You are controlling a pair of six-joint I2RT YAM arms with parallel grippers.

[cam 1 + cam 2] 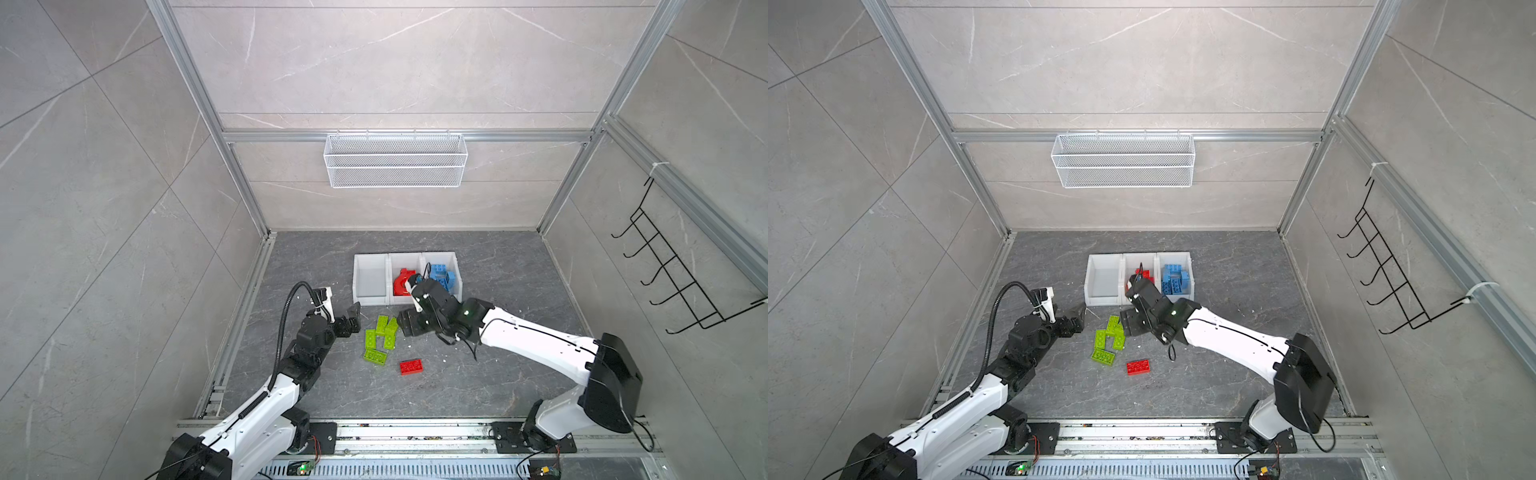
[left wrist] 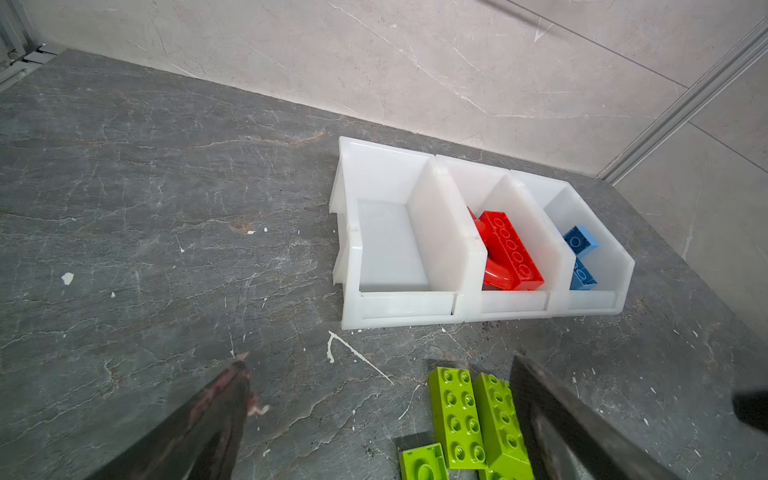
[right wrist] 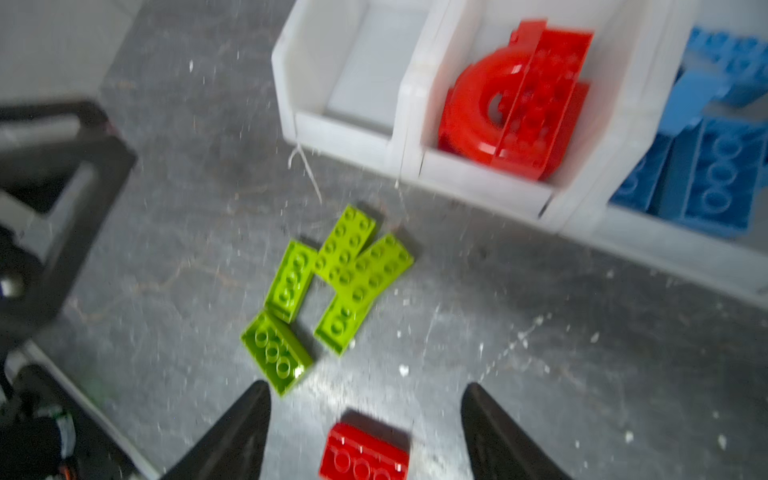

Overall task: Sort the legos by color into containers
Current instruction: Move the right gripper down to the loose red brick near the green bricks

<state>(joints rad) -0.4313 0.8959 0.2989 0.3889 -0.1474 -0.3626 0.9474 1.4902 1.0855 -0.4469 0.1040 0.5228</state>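
Currently both gape empty: left claw (image 2: 378, 359) beside green legos (image 2: 457, 415), right claw (image 3: 365, 385) near loose red lego (image 3: 363, 455).

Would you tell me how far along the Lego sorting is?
Done: blue bricks in the right bin, red pieces in the middle bin. In hand: nothing; left gripper and right gripper are open and empty. Left: green bricks and one red brick on the table; the left bin is empty.

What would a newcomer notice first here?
The bright green bricks huddled on the dark table, just in front of three white bins. The middle bin holds red pieces, the right bin blue bricks, the left bin nothing; one red brick lies alone beside the green ones.
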